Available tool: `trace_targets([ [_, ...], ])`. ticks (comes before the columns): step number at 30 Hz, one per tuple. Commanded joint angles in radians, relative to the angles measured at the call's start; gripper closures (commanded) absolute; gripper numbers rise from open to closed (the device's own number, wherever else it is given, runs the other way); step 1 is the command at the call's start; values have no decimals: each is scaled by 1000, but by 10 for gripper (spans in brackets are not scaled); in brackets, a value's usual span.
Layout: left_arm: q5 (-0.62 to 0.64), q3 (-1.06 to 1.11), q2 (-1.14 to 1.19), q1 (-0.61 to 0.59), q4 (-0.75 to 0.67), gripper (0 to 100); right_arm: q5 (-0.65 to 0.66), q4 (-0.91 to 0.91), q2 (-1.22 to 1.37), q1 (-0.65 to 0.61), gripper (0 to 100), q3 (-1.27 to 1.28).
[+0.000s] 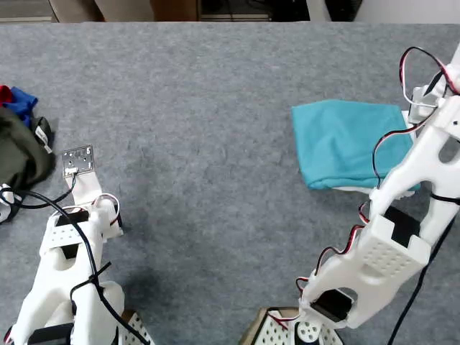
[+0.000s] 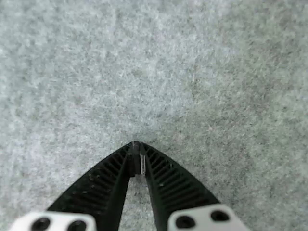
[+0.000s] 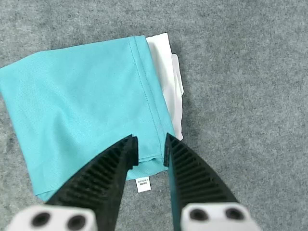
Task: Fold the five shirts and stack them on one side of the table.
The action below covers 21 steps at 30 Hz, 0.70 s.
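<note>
Shirts come first: one folded teal shirt (image 1: 348, 144) lies flat on the right side of the table, directly on top of one folded white shirt (image 3: 166, 82), which shows as a strip along one edge. A small white label (image 3: 143, 183) sticks out from the teal hem. At the table's left edge sits a bunched heap of one dark olive garment (image 1: 18, 154), one blue cloth (image 1: 21, 100) and one red cloth (image 1: 4, 92), all partly cut off; whether each is a separate shirt cannot be told.

The grey felt table (image 1: 215, 108) runs across the whole high view. Beyond its far edge a brown wooden panel (image 1: 172, 8) stands among dark shapes.

The right gripper (image 3: 150, 139) is over the teal hem, its jaws slightly apart. The white right arm (image 1: 402, 215), with its red and black wires, covers the stack's near right corner. The left gripper (image 2: 136, 156) points at bare felt, tips pressed together on nothing.
</note>
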Motion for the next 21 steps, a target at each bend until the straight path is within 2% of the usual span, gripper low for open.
trace_targets([
  [1,-3,3,-8,12,5,981,-5,18,-61,-16,896,-50],
  [21,-3,3,-8,12,5,981,-3,17,-59,-81,896,-50],
])
